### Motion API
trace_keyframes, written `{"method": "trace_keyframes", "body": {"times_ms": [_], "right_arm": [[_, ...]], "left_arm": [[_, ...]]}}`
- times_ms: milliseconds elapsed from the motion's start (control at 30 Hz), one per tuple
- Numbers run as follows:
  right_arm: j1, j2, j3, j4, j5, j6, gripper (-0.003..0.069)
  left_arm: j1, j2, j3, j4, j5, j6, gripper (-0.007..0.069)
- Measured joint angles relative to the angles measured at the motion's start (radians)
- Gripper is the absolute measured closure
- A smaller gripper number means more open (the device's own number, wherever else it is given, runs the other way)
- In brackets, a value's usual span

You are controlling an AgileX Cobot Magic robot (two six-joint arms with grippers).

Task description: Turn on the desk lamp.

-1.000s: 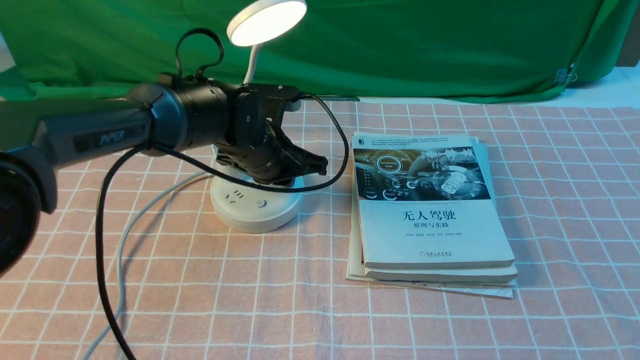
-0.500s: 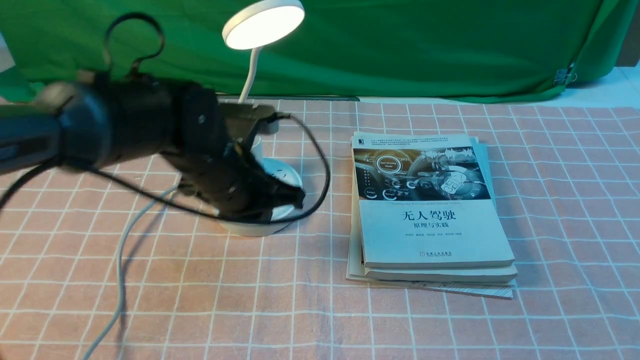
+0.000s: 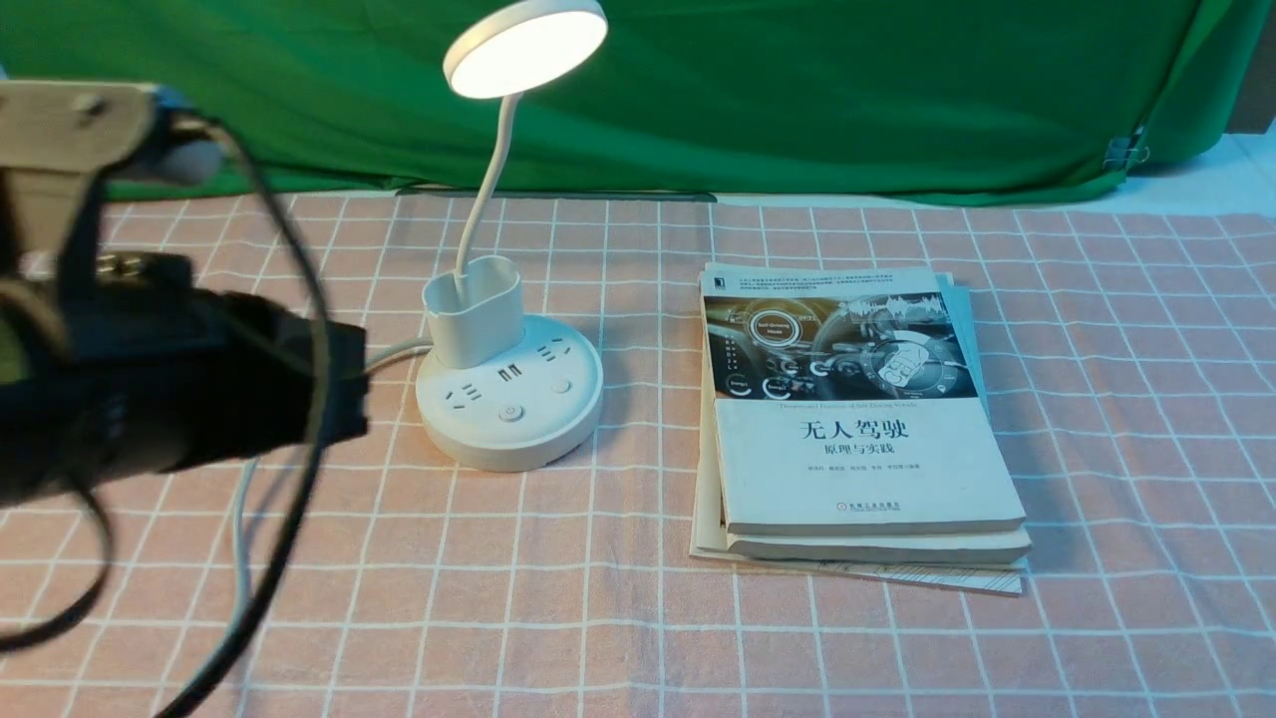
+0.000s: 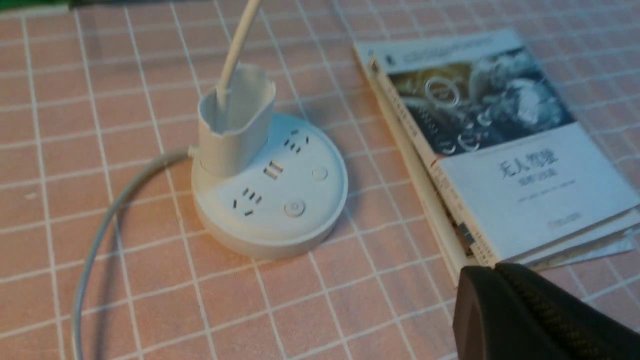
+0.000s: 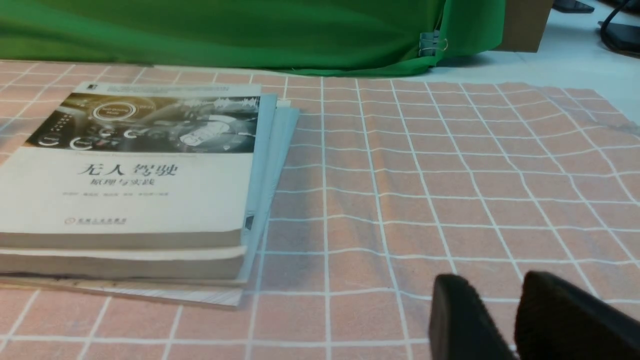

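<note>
The white desk lamp stands left of centre on the checked cloth. Its round disc head glows above a thin neck and an oval cup holder. Sockets and a round button sit on the lamp base. My left gripper hovers left of the base, apart from it. In the wrist view the left gripper is shut on nothing. My right gripper shows only in its own wrist view, low over bare cloth, open and empty.
A stack of books lies right of the lamp; the books are left of my right gripper. The lamp's grey cord trails toward the front left under my left arm. A green backdrop closes off the far edge.
My left arm has pulled back from over the lamp base toward the near left, uncovering the base and cup holder. The lamp head stays lit throughout.
</note>
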Motion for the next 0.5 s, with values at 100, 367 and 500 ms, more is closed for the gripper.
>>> {"method": "trace_keyframes", "body": {"times_ms": [100, 367, 500], "right_arm": [[0.0, 0.0, 0.0, 0.0, 0.0, 0.0, 0.0419], [0.0, 0.0, 0.0, 0.0, -0.001, 0.0, 0.0419], [0.0, 0.0, 0.0, 0.0, -0.001, 0.0, 0.0419]], "left_arm": [[0.0, -0.15, 0.095, -0.008, -0.04, -0.002, 0.0603], [0.0, -0.445, 0.326, -0.01, -0.055, -0.003, 0.0603], [0.0, -0.499, 0.378, -0.013, -0.058, -0.003, 0.0603]]}}
